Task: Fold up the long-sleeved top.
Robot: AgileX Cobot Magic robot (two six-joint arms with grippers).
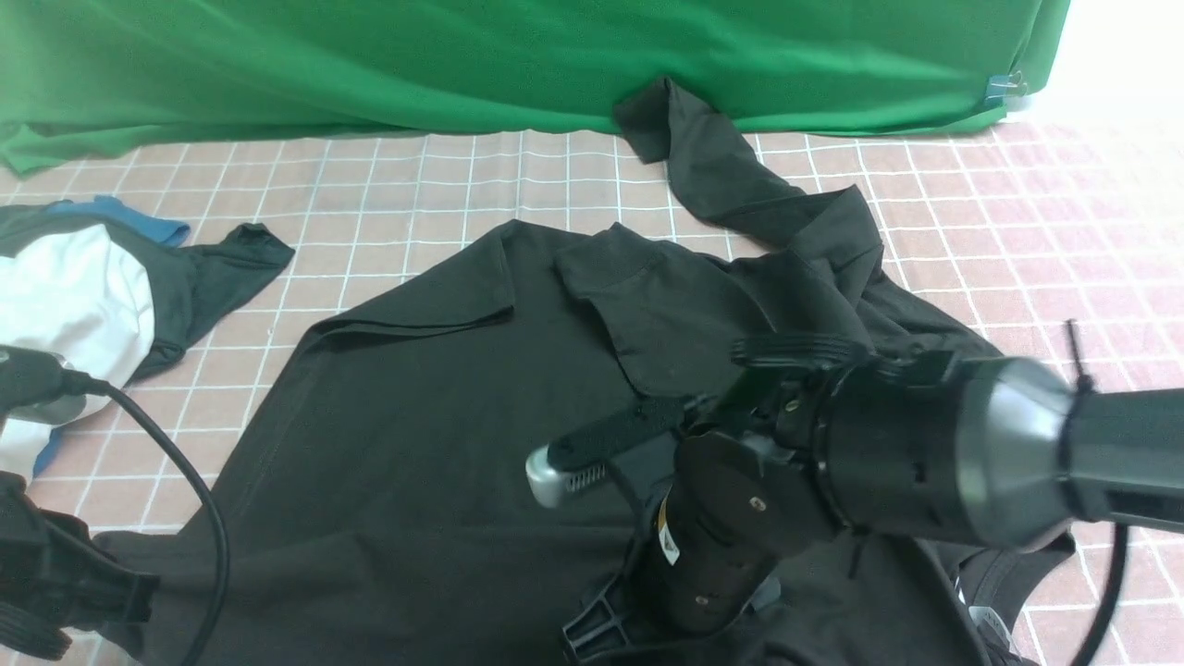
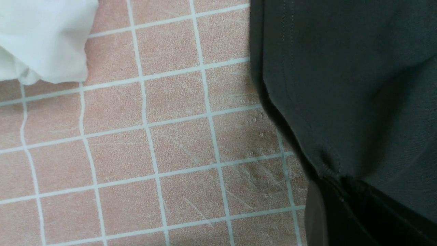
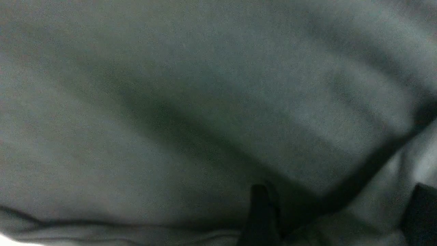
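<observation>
On the checked mat (image 1: 1017, 240): 1 long-sleeved top (image 1: 416, 416) spread out, 1 sleeve (image 1: 731, 185) reaching the green curtain (image 1: 370, 65).
Left gripper (image 2: 336, 205): closed, pinching the top's hem.
Right gripper (image 3: 339, 218): jaws wide, empty, close over the top.
Left wrist view only: hem stitching.
Front view: 1 white garment (image 1: 74, 287) on 1 dark cloth with blue trim (image 1: 222, 268).

Even, soft light in front. Close to the long-sleeved top (image 3: 205, 85), the right wrist view is dim, blurred.
</observation>
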